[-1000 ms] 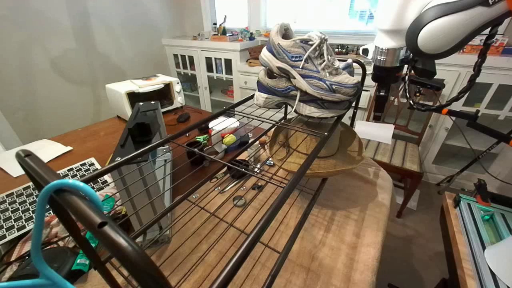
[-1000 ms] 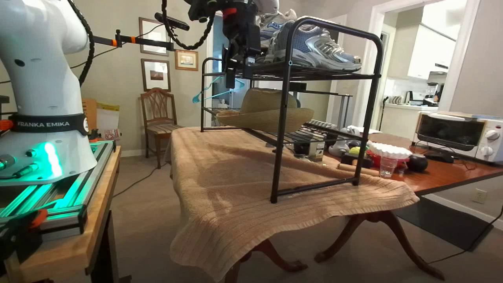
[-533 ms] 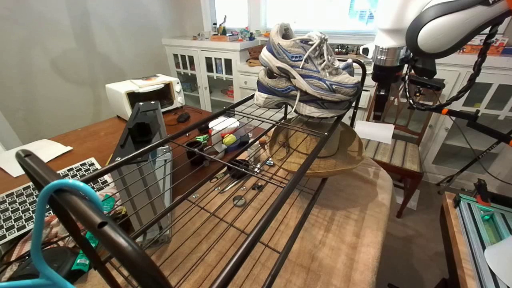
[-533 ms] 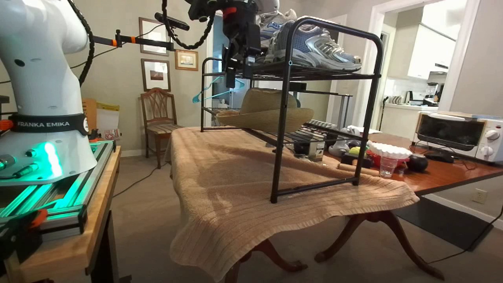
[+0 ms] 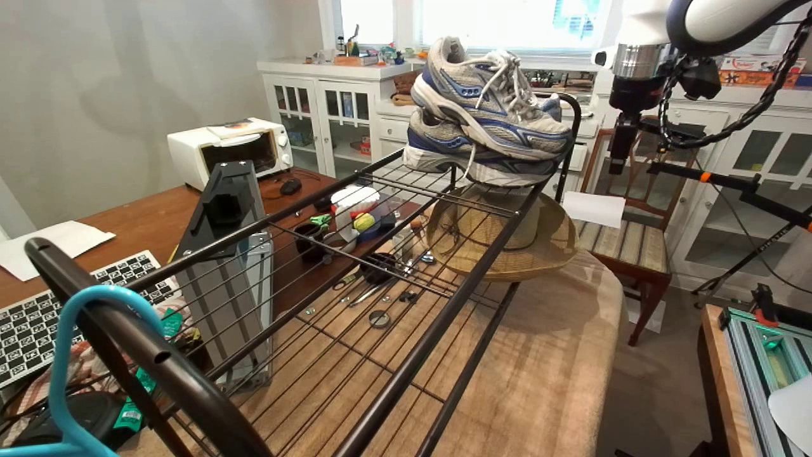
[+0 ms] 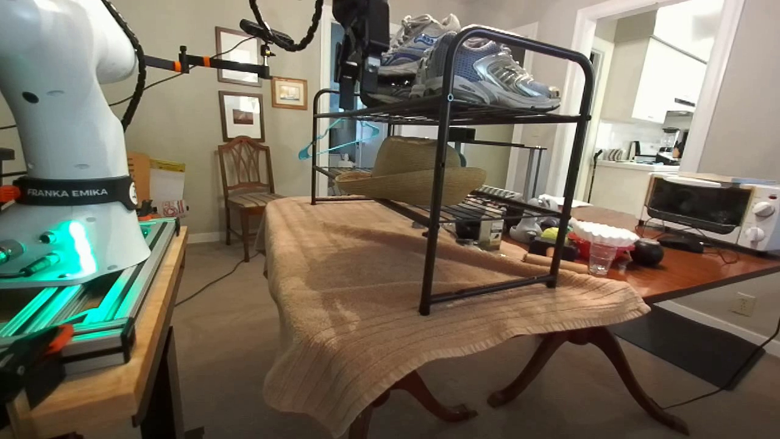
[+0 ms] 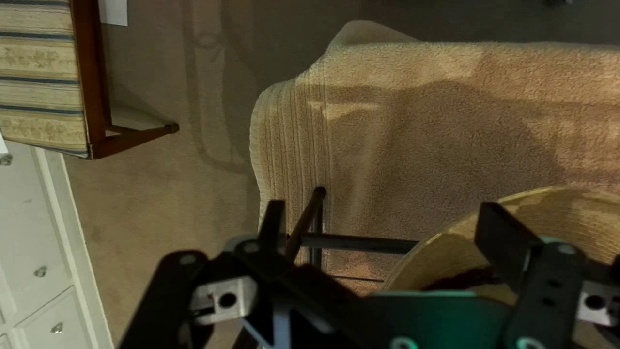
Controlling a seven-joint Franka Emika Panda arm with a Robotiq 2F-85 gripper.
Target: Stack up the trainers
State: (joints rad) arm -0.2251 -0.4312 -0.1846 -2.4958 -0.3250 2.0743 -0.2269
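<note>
In both exterior views, a grey, white and blue trainer [image 5: 488,117] [image 6: 420,52] rests tilted on top of a matching lower trainer [image 5: 444,145] at one end of the rack's top shelf. A blue and silver trainer [image 6: 487,76] stands beside this stack; only a small part shows behind the stack in an exterior view [image 5: 553,106]. My gripper [image 5: 618,164] hangs beside the rack, apart from the stack. In an exterior view it [image 6: 352,88] partly covers the stacked trainers. In the wrist view the gripper [image 7: 382,213] is wide open with nothing between its fingers. No trainer shows there.
The dark metal rack [image 6: 436,183] stands on a towel-covered table [image 6: 341,292]. A straw hat [image 6: 414,180] lies on its lower shelf. A blue hanger [image 5: 108,295] hangs at the rack's far end from the trainers. A chair [image 5: 628,244] stands beyond the table.
In the last half second my gripper has risen and moved away from the rack. The trainers have not moved.
</note>
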